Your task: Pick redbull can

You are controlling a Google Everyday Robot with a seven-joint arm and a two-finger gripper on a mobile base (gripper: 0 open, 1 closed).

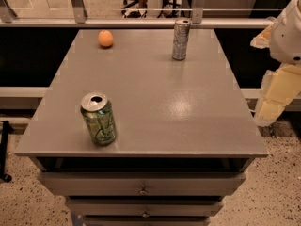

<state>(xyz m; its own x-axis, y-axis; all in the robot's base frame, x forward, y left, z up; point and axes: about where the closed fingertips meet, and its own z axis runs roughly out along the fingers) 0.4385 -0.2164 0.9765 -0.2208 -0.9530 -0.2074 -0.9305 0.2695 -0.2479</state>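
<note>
Progress of the pick, viewed from in front of and above a grey cabinet top (155, 98). The redbull can (181, 39), tall, slim and silver-grey with dark speckled print, stands upright near the far edge of the top, right of centre, with bare surface all round it. Nothing touches it.

The gripper (275, 98), cream-coloured, hangs beyond the right edge of the top, lower than the white arm (288, 32) that carries it and well apart from the redbull can. How far open it is cannot be told from this view. It has hold of none of the objects, since all three rest on the top.

Two other objects share the surface. An orange (106, 38) lies near the far edge on the left, and a shorter, wider green can (99, 119) with an opened top stands near the front left. Both are well apart from the redbull can and off the direct line between it and the gripper. Drawers (141, 185) show below the front edge.

Judged from this layout, the task is at its very beginning. No approach, grasp or lift is done. All of it remains: reaching in over the right side of the top, closing on the redbull can and raising it clear.
</note>
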